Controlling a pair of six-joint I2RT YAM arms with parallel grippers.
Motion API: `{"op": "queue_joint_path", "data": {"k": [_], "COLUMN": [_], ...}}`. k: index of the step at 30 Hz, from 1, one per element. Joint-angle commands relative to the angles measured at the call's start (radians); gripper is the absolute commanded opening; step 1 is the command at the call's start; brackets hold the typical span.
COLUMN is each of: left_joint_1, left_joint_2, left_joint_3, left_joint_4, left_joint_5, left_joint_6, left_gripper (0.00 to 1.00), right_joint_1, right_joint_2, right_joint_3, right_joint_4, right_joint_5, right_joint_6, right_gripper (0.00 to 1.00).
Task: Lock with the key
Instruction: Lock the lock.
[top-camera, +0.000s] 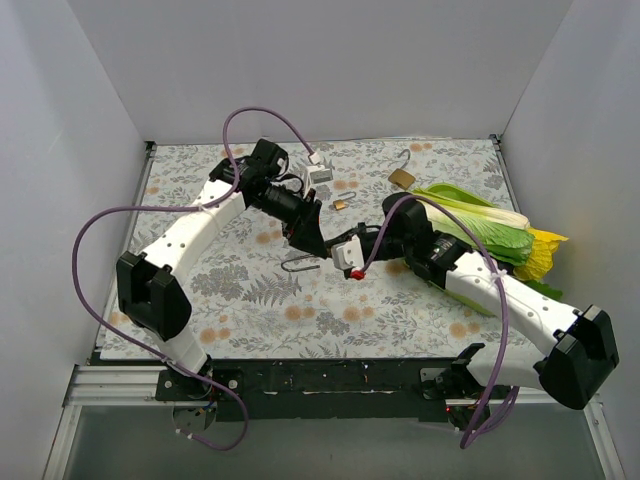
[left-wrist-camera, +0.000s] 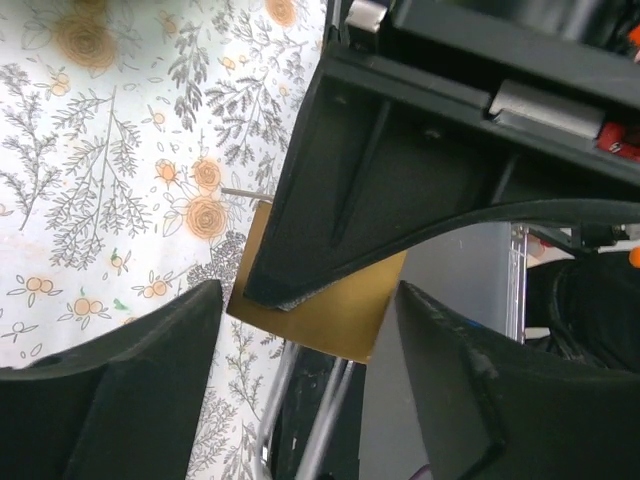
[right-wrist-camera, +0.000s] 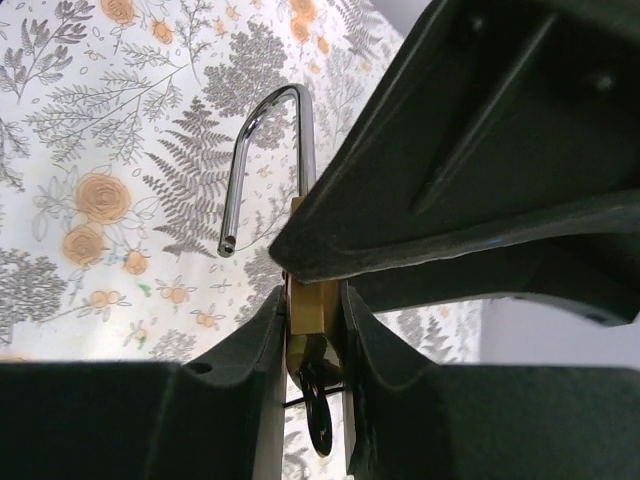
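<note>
The padlock (right-wrist-camera: 308, 305) is near the middle of the bench (top-camera: 250, 310), right where the two arms meet. It is lifted well off the bench.

The left fingers (left-wrist-camera: 150, 380) stand wide apart, and the gold lock body (left-wrist-camera: 330, 325) shows in the gap between them. I cannot tell if they hold it across its wide side or are letting it go. The right fingers (right-wrist-camera: 250, 370) are close together. They pinch the thin lock body on its two flat faces.

The lock's long line runs the same way as the right fingers. The key (right-wrist-camera: 320, 425) sticks out of the bottom of the lock, back toward the right wrist, in the gap between the right fingers. The silver loop (right-wrist-camera: 303, 150) points the other way, out past the fingertips. The loop is open: one leg sits in the body and the other end hangs free beside it.

So the right arm is nearer the key, and the left arm is at the body, holding it or letting it go. I think the next move is for the left arm to back away, with the lock left in the right fingers.
</note>
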Motion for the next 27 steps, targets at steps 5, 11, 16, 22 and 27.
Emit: {"op": "queue_joint_path", "data": {"k": [5,11,16,22,27], "left_joint_1": [0.212,0.281,0.279,0.255,0.195], "left_joint_2": [-0.214,-0.336,-0.411,-0.377,-0.383], "left_joint_3": [-0.033,-0.141,-0.227,-0.221,-0.235], "left_joint_4": [0.199,0.233,0.299,0.310,0.315], "left_joint_5": [-0.083,-0.166,-0.208,-0.125,-0.088], "left_joint_6": [-0.065,0.050,0.139,0.105,0.102], "left_gripper": [0.95,0.95,0.91,0.85,0.78], "right_joint_1": [-0.083,-0.263,-0.284,-0.283,-0.283], "right_joint_2": [0.069,0.175,0.144,0.126,0.092], "right_joint_3": [0.205,0.346,0.293,0.271,0.253], "right_joint_4": [-0.005,0.013,0.110,0.175,0.187], "right_joint_5": [-0.052,-0.309,-0.408,-0.451,-0.454], "right_joint_6": [0.495,0.998,1.126,1.162,1.130], "right_gripper": [0.01,0.01,0.01,0.01,0.01]}}
